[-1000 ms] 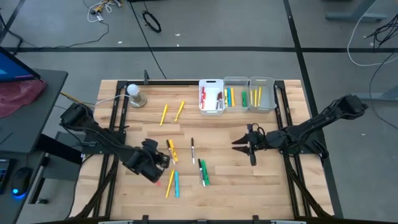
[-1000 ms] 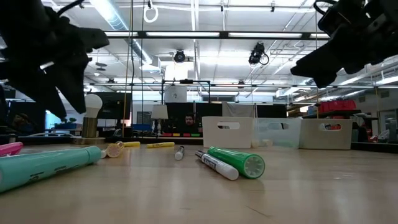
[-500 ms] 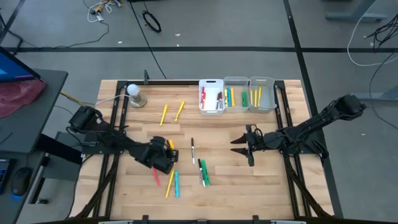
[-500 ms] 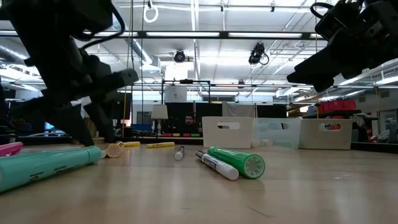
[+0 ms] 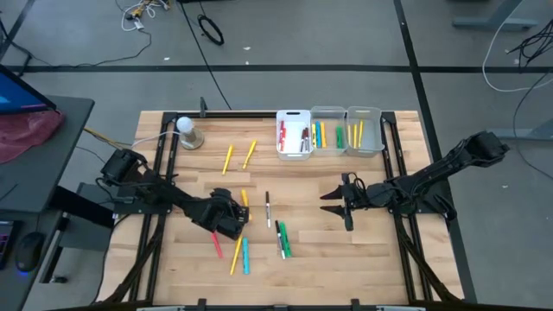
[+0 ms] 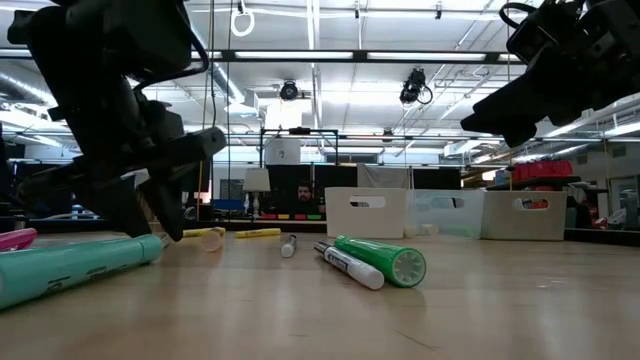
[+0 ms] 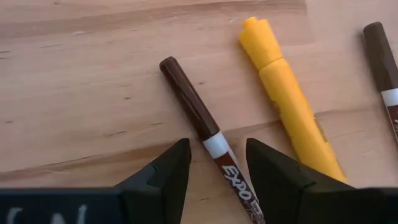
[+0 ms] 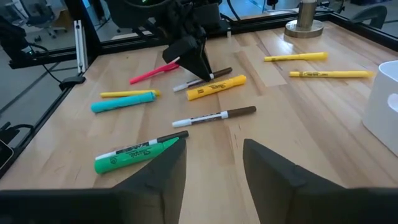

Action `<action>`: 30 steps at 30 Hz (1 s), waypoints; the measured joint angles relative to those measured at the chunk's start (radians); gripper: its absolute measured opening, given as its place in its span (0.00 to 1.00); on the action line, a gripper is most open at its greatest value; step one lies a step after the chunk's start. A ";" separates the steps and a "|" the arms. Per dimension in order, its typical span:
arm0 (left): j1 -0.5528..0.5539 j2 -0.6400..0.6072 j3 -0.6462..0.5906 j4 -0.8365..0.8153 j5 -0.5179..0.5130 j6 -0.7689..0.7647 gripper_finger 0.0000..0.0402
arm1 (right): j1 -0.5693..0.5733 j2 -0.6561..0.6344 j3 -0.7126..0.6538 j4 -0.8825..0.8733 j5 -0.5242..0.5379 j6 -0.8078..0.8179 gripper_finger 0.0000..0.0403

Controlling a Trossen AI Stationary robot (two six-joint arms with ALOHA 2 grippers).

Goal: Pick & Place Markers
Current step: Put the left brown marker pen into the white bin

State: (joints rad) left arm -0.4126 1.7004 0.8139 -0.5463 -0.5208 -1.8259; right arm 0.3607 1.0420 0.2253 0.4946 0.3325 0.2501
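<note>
Markers, brown-capped one (image 7: 208, 138) labelled EXPO

Even, bright overhead light; long ceiling strip lamps (image 6: 330, 55) show in the low view and glare white. Pale wooden tabletop (image 5: 302, 181) evenly lit from above, shadows soft and short. Low view: the near fat cyan marker pen (image 6: 70, 268) is blurred, both arms read as dark backlit silhouettes. Left wrist view sharp on the brown-capped white marker pen (image 7: 208, 134); dark end effector fingers (image 7: 161, 180) soft-edged.
</note>
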 joint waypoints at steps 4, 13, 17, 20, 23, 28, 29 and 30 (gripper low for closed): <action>0.000 0.001 0.000 -0.016 0.006 0.000 0.31 | 0.000 0.000 0.000 0.000 0.000 0.000 0.40; 0.000 0.001 -0.001 -0.047 -0.011 0.040 0.07 | 0.000 0.000 0.000 0.000 0.000 -0.001 0.40; 0.002 -0.009 -0.003 -0.056 -0.028 0.058 0.07 | 0.000 0.000 0.000 0.000 0.000 -0.001 0.40; 0.003 -0.030 0.021 -0.083 -0.071 0.089 0.07 | 0.000 0.000 0.000 -0.001 0.000 -0.008 0.40; 0.008 -0.053 0.061 -0.109 -0.134 0.145 0.07 | 0.000 0.000 0.000 -0.001 0.000 -0.030 0.40; 0.034 -0.067 0.158 -0.040 -0.275 0.388 0.07 | -0.017 0.000 0.001 -0.001 0.037 -0.011 0.40; 0.043 -0.065 0.169 0.013 -0.292 0.465 0.07 | -0.027 0.000 0.001 0.001 0.048 0.003 0.40; 0.054 -0.064 0.174 0.092 -0.301 0.549 0.07 | -0.041 0.000 0.001 0.002 0.052 0.018 0.40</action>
State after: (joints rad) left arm -0.3583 1.6363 0.9882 -0.4547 -0.8216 -1.2772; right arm 0.3201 1.0420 0.2260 0.4971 0.3849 0.2678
